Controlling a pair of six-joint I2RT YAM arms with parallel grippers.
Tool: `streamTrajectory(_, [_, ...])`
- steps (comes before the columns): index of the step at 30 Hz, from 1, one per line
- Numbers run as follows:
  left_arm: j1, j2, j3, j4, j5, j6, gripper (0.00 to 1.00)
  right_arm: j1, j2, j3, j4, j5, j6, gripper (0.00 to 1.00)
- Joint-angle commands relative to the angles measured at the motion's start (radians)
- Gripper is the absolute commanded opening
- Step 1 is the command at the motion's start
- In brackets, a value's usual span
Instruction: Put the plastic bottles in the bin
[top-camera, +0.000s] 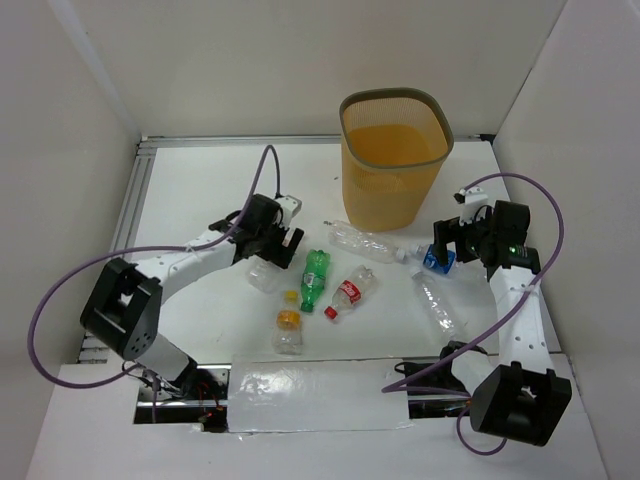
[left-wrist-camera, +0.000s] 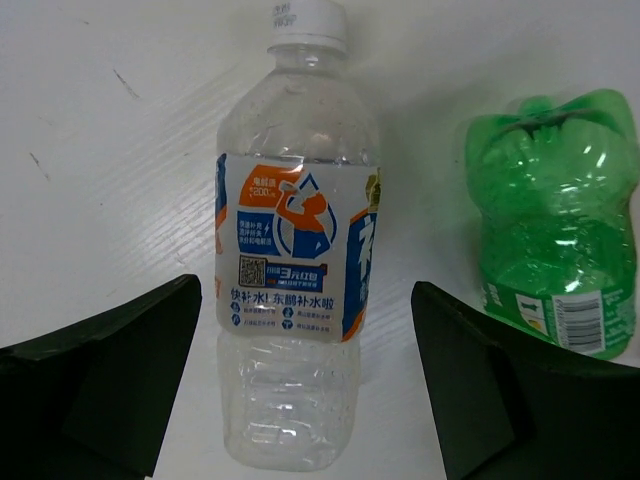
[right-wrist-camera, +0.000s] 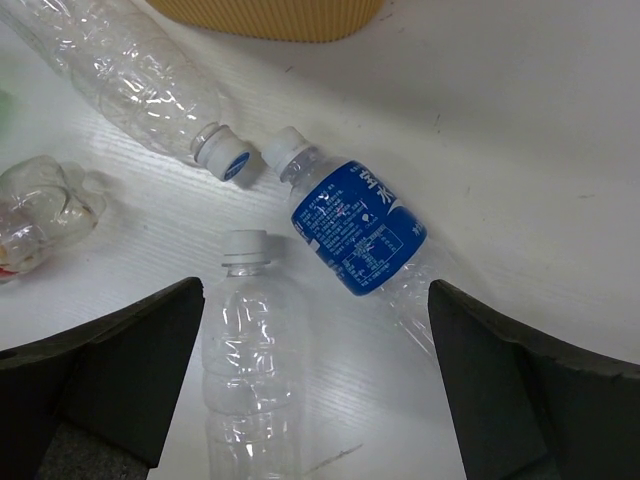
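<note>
done: none seen in the bin (top-camera: 393, 160)
remaining: all seven plastic bottles (top-camera: 352, 290)
left gripper (left-wrist-camera: 305, 300): apart, labelled bottle (left-wrist-camera: 295, 250) between
right gripper (right-wrist-camera: 316, 300): apart, empty

Labelled bottle (left-wrist-camera: 290, 250) btwn spread end effector (left-wrist-camera: 305, 293) — untouched.

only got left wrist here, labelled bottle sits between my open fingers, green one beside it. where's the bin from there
Observer: The bin stands at the far side of the table, beyond the left gripper and off to its right.
Operator: what's the right arm doing
Observer: The right gripper is open above a blue-labelled bottle and a clear bottle, holding neither.
Operator: how many bottles out
Observer: Seven lie on the table, all outside the bin.
</note>
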Motion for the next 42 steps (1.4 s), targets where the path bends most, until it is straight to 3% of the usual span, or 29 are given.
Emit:
streamTrajectory(1, [-0.019,0.056,0.058,0.047,-0.048,0.043,0.99,-0.005,0.001,-0.008,0.029,-0.009,-0.013,1.0])
streamTrajectory(6, [-0.039,0.19,0.068,0.047,-0.135,0.043,0.99,-0.005,0.01,-0.008,0.029,-0.009,-0.013,1.0])
streamTrajectory(8, [-0.039,0.201,0.068,0.047,-0.144,0.043,0.89,-0.005,0.01,0.001,0.029,-0.018,-0.013,1.0])
streamTrajectory(9, [-0.039,0.201,0.068,0.047,-0.144,0.043,0.81,-0.005,0.01,0.001,0.038,-0.018,-0.013,1.0])
streamTrajectory(10, [-0.039,0.187,0.068,0.047,-0.144,0.034,0.57,-0.005,0.01,0.001,0.038,-0.018,-0.013,1.0])
streamTrajectory(11, [-0.039,0.175,0.068,0.047,-0.135,0.034,0.44,-0.005,0.01,0.001,0.038,-0.018,-0.026,0.99])
streamTrajectory(14, [-0.039,0.095,0.109,0.022,-0.115,0.025,0.21,-0.005,-0.002,0.001,0.058,-0.038,-0.107,0.93])
streamTrajectory(19, [-0.039,-0.063,0.257,-0.065,-0.057,-0.005,0.2,-0.005,-0.06,-0.047,0.096,-0.084,-0.204,0.81])
streamTrajectory(24, [-0.039,-0.103,0.547,-0.09,0.116,-0.037,0.17,-0.005,-0.051,-0.07,0.109,-0.102,-0.215,0.47])
streamTrajectory(26, [-0.039,-0.088,0.629,-0.09,0.173,-0.063,0.17,-0.005,-0.026,-0.07,0.1,-0.111,-0.215,0.4])
streamTrajectory(30, [-0.039,0.0,0.816,0.029,0.306,-0.142,0.17,-0.005,-0.026,-0.07,0.11,-0.111,-0.215,0.39])
streamTrajectory(34, [-0.049,0.142,0.995,0.261,0.406,-0.285,0.16,-0.005,-0.026,-0.079,0.11,-0.111,-0.215,0.41])
streamTrajectory(38, [-0.06,0.314,1.159,0.342,0.391,-0.362,0.19,-0.005,-0.026,-0.079,0.11,-0.111,-0.215,0.43])
streamTrajectory(42, [-0.095,0.415,1.169,0.508,0.301,-0.385,0.25,-0.005,-0.039,-0.09,0.11,-0.12,-0.215,0.48])
